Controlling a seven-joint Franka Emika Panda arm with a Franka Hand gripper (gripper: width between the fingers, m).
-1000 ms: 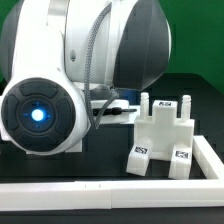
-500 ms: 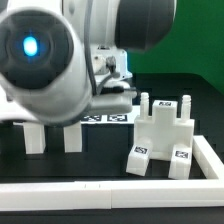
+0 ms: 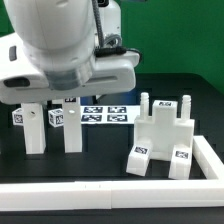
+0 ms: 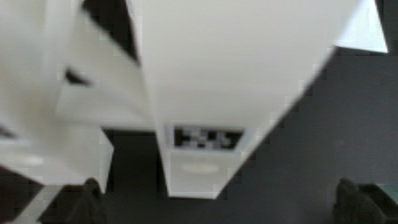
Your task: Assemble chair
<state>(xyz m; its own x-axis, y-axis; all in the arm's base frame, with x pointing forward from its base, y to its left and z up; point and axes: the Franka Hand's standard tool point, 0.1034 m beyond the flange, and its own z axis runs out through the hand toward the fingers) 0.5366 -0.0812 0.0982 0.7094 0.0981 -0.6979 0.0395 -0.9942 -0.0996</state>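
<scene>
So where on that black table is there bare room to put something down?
The widest bare patch lies between the two upright white posts and the pegged chair block, on the camera side of the marker board. A thinner strip runs along the front rail. Crowded: around the posts, under the arm.

A black worktop (image 3: 100,165) spread across the exterior view. The marker board (image 3: 106,115) lay flat on it toward the back, its black-and-white tags facing up. A low white rail (image 3: 100,190) ran along the near edge and turned up the exterior view's right side. Behind everything stood a plain green backdrop (image 3: 185,35). The wrist view showed the same dark surface, blurred.
</scene>
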